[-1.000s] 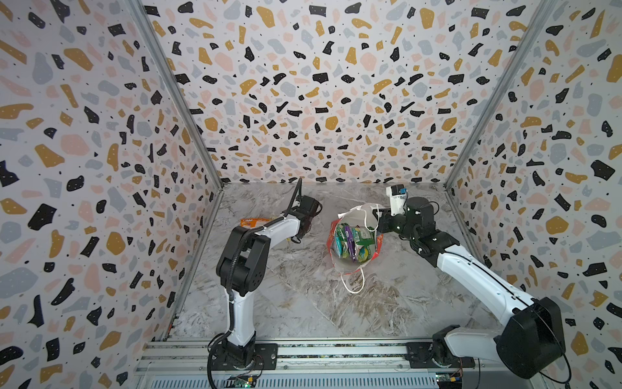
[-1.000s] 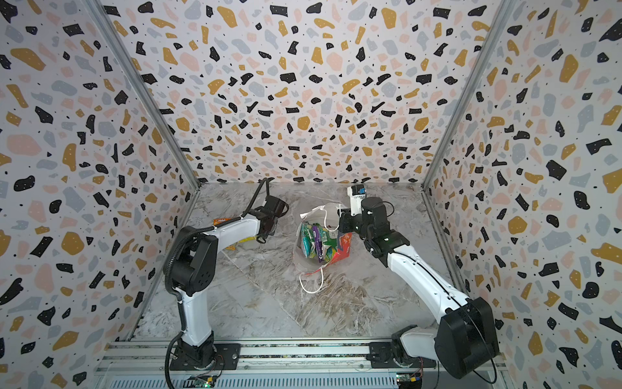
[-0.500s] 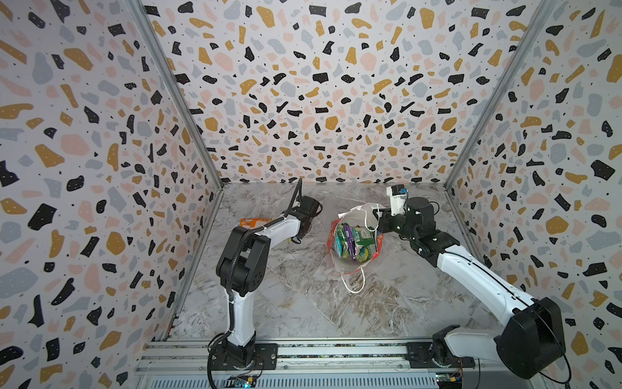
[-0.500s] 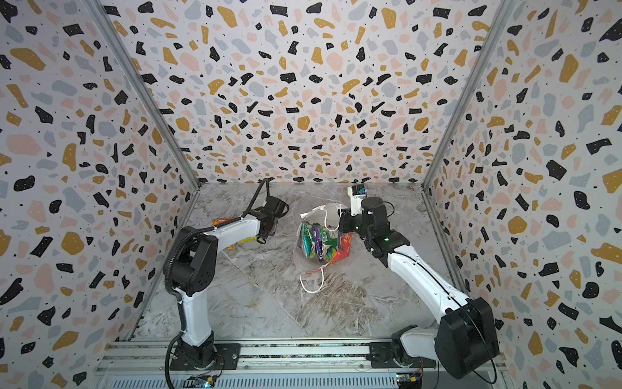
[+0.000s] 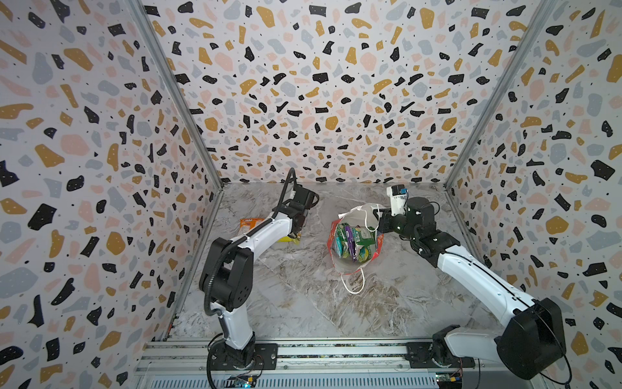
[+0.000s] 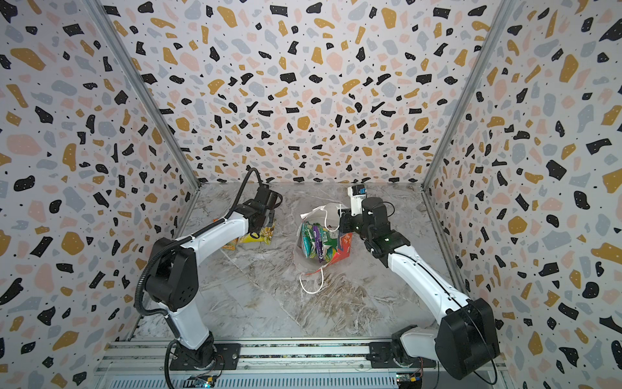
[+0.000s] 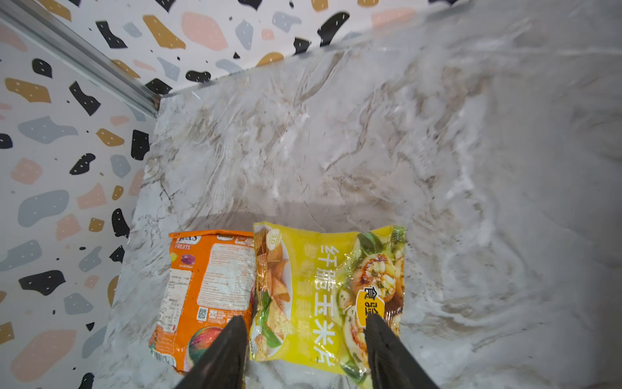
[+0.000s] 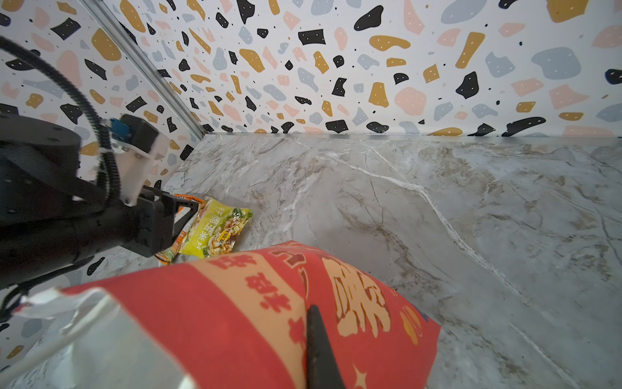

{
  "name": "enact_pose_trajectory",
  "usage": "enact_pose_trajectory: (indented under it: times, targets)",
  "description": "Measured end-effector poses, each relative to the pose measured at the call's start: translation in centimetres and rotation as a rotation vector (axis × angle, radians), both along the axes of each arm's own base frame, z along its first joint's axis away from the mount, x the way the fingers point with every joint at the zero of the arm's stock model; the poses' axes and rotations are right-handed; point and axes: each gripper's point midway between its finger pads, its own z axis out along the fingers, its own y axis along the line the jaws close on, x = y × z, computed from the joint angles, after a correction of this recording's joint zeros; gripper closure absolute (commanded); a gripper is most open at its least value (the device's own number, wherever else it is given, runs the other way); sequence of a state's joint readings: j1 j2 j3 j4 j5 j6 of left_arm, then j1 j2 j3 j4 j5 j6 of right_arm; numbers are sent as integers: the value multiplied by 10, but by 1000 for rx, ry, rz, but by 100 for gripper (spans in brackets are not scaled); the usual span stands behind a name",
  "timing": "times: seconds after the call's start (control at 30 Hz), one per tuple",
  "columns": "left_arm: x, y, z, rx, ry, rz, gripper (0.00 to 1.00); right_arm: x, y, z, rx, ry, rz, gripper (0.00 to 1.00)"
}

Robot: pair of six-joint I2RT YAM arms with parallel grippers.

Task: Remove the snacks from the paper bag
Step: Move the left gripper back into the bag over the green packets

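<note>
Right hand clamped on the paper bag, one finger hidden inside; left hand, fingers apart, above the yellow packet, lower frame.

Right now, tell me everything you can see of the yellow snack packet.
The yellow snack packet is a flat, crinkly plastic pouch printed with white Chinese characters, chips and green leaves. It lies face up on the marble table, touching the orange packet along one side. The open left gripper hovers above it, not touching it.

Both arms reach forward and low, the left gripper with jaws apart, the right gripper clamped.
</note>
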State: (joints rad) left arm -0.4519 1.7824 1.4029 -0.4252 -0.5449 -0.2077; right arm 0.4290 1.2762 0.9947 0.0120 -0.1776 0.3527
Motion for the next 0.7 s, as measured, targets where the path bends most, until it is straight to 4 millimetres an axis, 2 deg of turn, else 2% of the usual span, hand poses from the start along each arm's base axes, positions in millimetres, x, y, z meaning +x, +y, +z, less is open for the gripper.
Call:
enact_pose_trajectory:
  times: [0.17, 0.27, 0.33, 0.5, 0.6, 0.7]
  targets:
    - [-11, -7, 44, -133, -118, -35, 45, -2, 2, 0, -7, -5, 16, 100]
    - [-35, -11, 72, -226, -209, -76, 50, -4, 6, 0, -18, -11, 34, 100]
    - [-56, -22, 96, -292, -284, -129, 52, -8, 8, 1, -28, -18, 47, 100]
    - [-117, -76, 165, -488, -455, -376, 60, -18, 14, 6, -44, -35, 80, 100]
    - [-153, -112, 187, -570, -480, -542, 65, -22, 19, 7, -52, -41, 98, 100]
    - [-184, -150, 189, -622, -446, -689, 65, -27, 24, 8, -57, -52, 118, 100]
